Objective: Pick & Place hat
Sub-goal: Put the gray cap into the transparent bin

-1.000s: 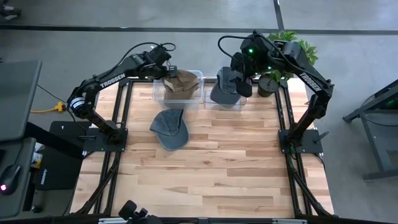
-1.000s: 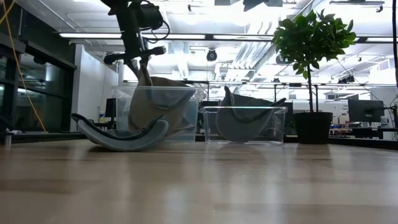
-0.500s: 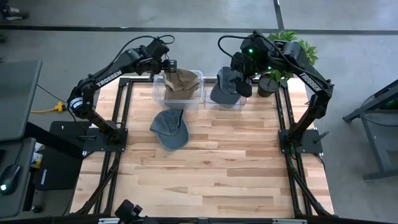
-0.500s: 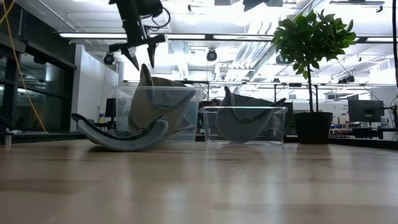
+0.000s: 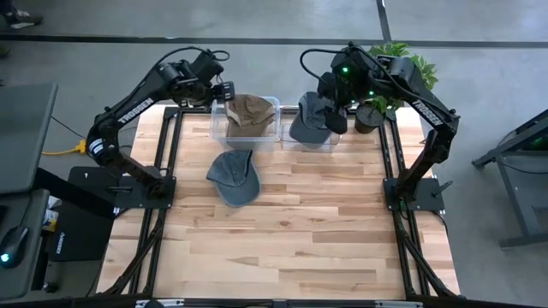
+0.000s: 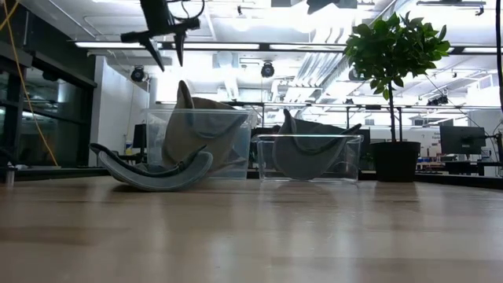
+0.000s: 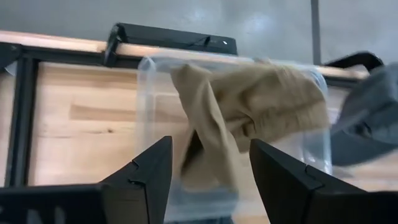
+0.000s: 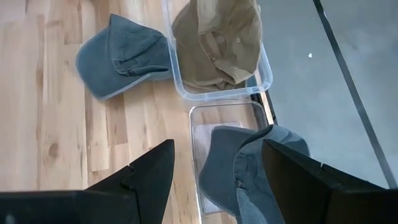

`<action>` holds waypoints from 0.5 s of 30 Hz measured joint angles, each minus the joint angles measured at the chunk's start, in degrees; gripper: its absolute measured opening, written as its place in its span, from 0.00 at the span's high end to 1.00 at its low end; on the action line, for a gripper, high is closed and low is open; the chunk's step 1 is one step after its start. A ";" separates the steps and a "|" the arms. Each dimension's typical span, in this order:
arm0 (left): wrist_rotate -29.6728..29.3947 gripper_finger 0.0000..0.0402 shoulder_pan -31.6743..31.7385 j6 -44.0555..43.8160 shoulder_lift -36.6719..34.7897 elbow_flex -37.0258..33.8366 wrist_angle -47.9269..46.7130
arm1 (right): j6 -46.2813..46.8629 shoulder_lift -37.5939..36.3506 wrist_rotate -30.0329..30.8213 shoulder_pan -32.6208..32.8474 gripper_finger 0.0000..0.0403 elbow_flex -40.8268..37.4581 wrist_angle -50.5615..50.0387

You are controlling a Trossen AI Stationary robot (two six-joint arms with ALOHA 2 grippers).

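A tan hat [image 5: 247, 113] lies crumpled in the left clear bin [image 5: 217, 128], and one fold of it sticks up above the rim [image 6: 184, 93]. A grey hat [image 5: 310, 120] sits in the right clear bin [image 5: 286, 141], leaning on its wall. A blue-grey hat [image 5: 233, 175] rests on the table in front of the bins, brim curling up [image 6: 153, 169]. My left gripper [image 5: 221, 90] hangs open, high above the tan hat's bin toward the table's left [image 6: 161, 49]. My right gripper [image 5: 334, 115] is open above the grey hat [image 8: 249, 168].
A potted plant [image 5: 390, 64] stands at the far right corner, to the right of the right bin. The two bins sit side by side at the table's far edge. Bare wooden table [image 5: 300, 231] stretches across the near half.
My left gripper has let go of the tan hat, risen well above the bin and drifted toward the table's left edge. The tan hat stays in the bin with its fold still sticking up. My right arm has kept still.
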 joint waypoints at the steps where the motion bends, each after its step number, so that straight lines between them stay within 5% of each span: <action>1: 0.08 0.53 -0.77 -0.40 -0.48 0.00 -0.28 | -0.28 0.00 -0.29 -0.02 0.41 -0.01 -0.01; 15: -3.69 0.55 -18.95 -14.74 -2.77 0.00 -2.23 | -3.12 0.01 -2.25 -0.68 0.41 -5.05 1.34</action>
